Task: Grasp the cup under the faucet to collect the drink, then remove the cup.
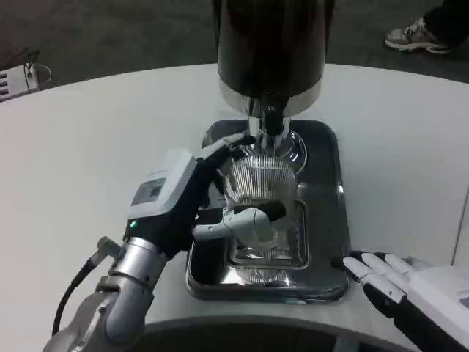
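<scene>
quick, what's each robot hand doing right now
Left robot hand: opening around the clear cup under the faucet, letting it go.
Right robot hand: open, fingers apart, holding nothing, beside the metal tray.

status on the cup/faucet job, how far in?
Done: left hand has set the clear ribbed cup on the metal tray, under the dispenser's faucet. In hand: letting go of the cup; whether drink flows cannot be told. Left: removing the cup. Right hand waits by the tray.
</scene>
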